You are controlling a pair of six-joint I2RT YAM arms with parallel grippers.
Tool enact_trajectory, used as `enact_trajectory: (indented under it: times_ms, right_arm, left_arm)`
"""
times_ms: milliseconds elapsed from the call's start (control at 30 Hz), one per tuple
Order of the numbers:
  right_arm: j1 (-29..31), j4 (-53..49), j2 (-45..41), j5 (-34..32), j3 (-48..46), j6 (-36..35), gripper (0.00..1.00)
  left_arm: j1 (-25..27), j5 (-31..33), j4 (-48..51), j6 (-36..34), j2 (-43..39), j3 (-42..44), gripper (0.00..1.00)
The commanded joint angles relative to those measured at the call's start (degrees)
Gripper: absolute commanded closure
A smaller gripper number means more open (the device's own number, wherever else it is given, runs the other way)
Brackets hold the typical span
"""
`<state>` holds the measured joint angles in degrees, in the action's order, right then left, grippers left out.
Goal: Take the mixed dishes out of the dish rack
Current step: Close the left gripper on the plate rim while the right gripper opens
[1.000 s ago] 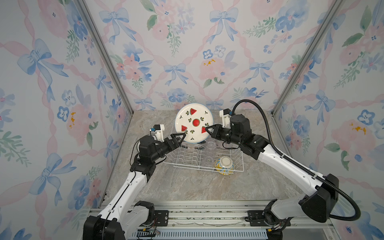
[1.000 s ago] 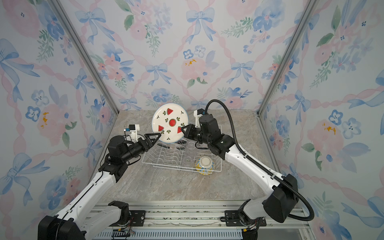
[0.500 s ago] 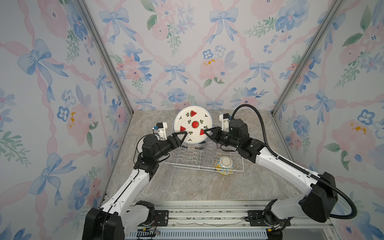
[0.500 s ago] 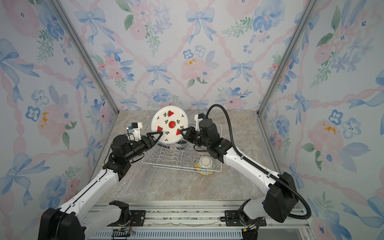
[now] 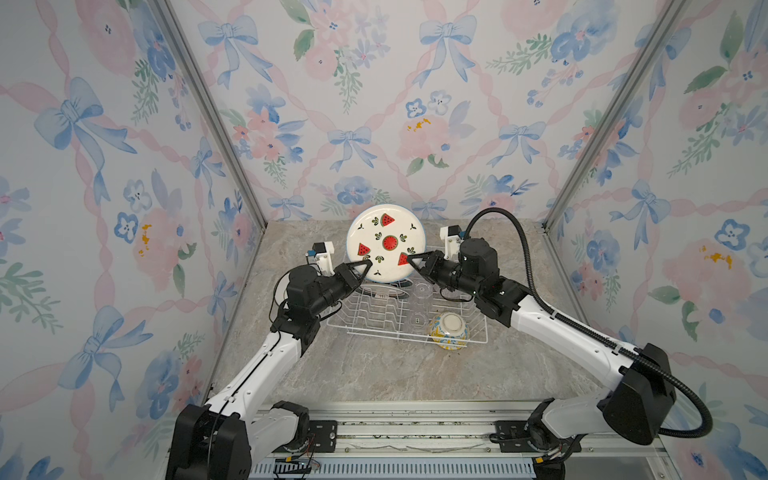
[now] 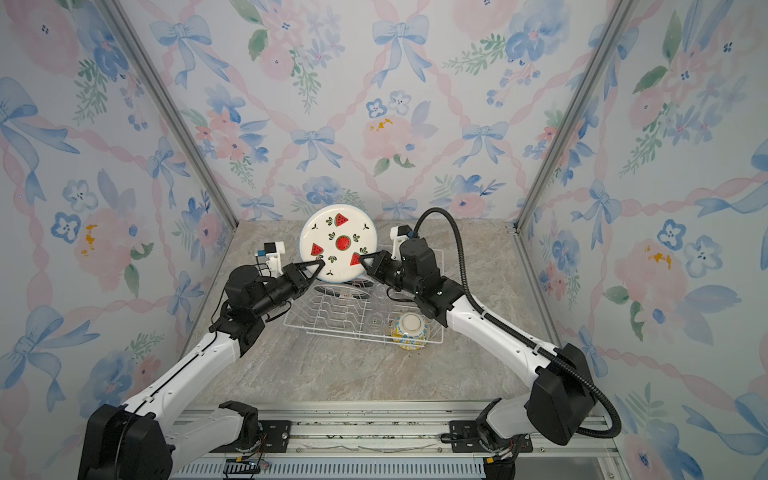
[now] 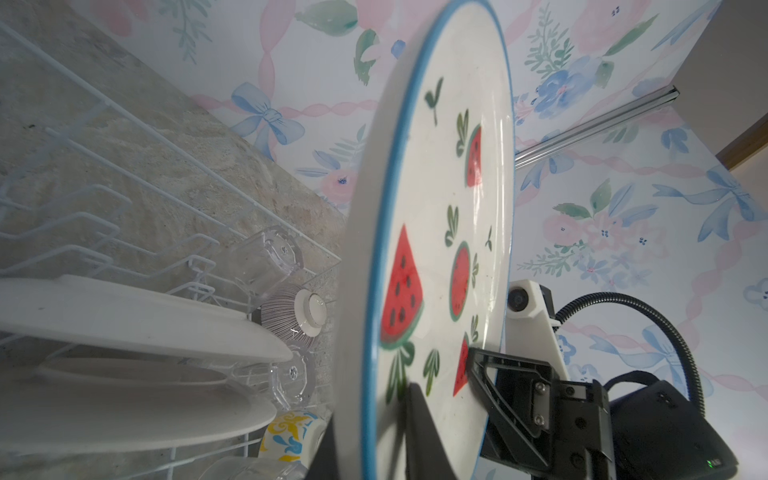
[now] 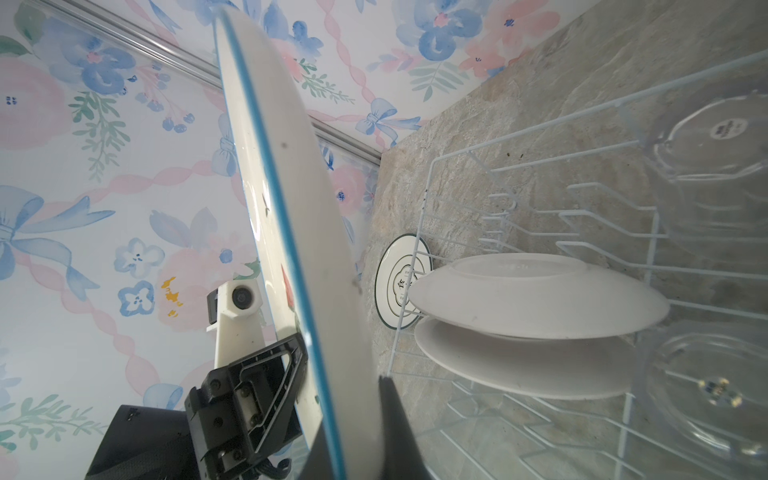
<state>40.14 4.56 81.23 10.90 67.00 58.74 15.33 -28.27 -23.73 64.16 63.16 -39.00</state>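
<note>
Held on edge over the far left part of the dish rack point(image 5: 365, 328): the watermelon plate point(image 5: 386, 243), painted face turned toward both top views, blue rim line plain in the left wrist view point(image 7: 432, 249). Hard to tell whether its lower edge clears the wires. Gripped from both sides low on the rim. At the lower left, the left tool point(image 5: 368, 262), clenched on the watermelon plate with one finger across the painted face and the other behind. At the lower right, the right tool point(image 5: 410, 257), likewise clamped on the rim, its tip just over a red slice. Below the plate, inside the rack, two white plates point(image 8: 536, 295) standing side by side between the dividers, backs toward the right wrist camera. Further along the rack, three clear glass cups point(image 5: 423, 289), bottoms up, one behind the other. Beside the nearest cup, in the near right corner of the rack, the yellow-blue bowl point(image 5: 449, 330), upside down with its pale foot showing. In the left wrist view only, next to a cup, the purple-striped bowl point(image 7: 286, 309), foot toward that camera. Under everything, the marbled grey tabletop point(image 5: 374, 374), with the rack near its far edge and flowered walls on three sides.
</note>
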Motion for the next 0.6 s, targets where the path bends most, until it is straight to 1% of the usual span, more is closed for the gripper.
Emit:
enact_trajectory:
  times_ms: [0, 133, 200, 267, 333, 400, 500, 567]
  right_arm:
    - [1.4, 6.1, -1.0, 1.2, 1.8, -0.4, 1.00]
    - [1.5, 5.3, -1.2, 0.7, 1.8, -0.9, 1.00]
    - [1.4, 4.5, -1.4, 0.3, 1.9, -1.6, 0.98]
    - [1.4, 3.8, -1.8, -0.2, 1.8, -2.6, 0.88]
    - [1.5, 2.9, -2.2, -0.5, 2.0, -3.7, 0.72]
    - [1.2, 2.2, -2.5, -0.6, 2.1, -4.7, 0.52]
    - [1.0, 0.9, -3.0, -1.1, 2.2, -6.3, 0.35]
    - [0.8, 0.1, -3.2, -1.5, 2.3, -7.2, 0.27]
  left_arm:
    - [1.0, -1.3, -1.3, -5.9, 1.2, -1.2, 0.86]
    - [1.1, -1.3, -1.3, -5.9, 1.7, -1.6, 1.00]
    - [1.1, -0.9, -1.3, -6.0, 2.0, -1.6, 1.00]
    - [1.0, -0.8, -1.2, -6.3, 2.1, -1.7, 1.00]
    - [1.0, -0.6, -1.2, -6.3, 2.3, -1.8, 1.00]
    - [0.9, -0.5, -1.0, -6.4, 2.7, -2.2, 1.00]
    - [1.0, -0.7, -0.9, -7.0, 3.3, -2.7, 1.00]
    - [0.9, -0.6, -0.7, -7.3, 3.6, -2.7, 1.00]
